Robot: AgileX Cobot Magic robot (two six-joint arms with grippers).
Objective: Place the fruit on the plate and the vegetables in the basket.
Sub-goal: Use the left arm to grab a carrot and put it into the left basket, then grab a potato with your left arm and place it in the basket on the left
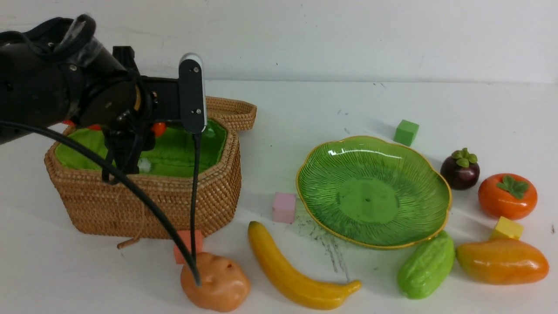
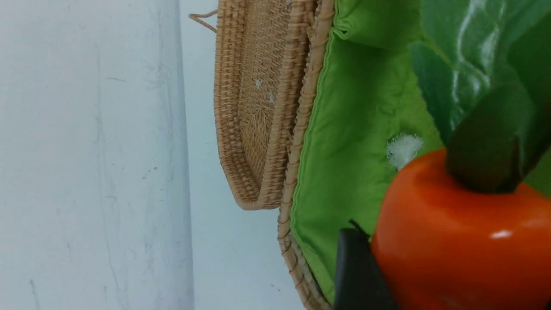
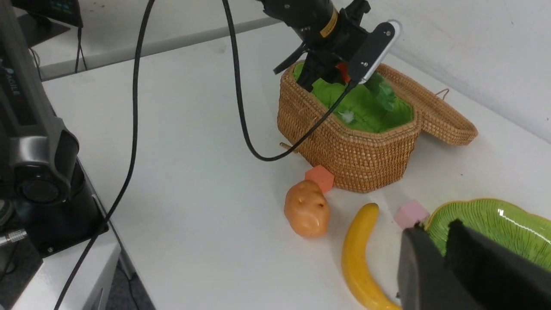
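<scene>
My left gripper hangs over the open wicker basket, shut on the red-orange carrot; its dark green stem points at the green lining, and one finger presses its side. The green plate holds nothing. On the table lie the potato, banana, green gourd, mango, persimmon and mangosteen. My right gripper, seen only in its wrist view, is slightly open and empty above the plate's near rim.
The basket's lid lies folded back behind it. Foam cubes sit about: green behind the plate, pink at its left, yellow by the mango, orange against the basket's front. A black cable crosses the basket.
</scene>
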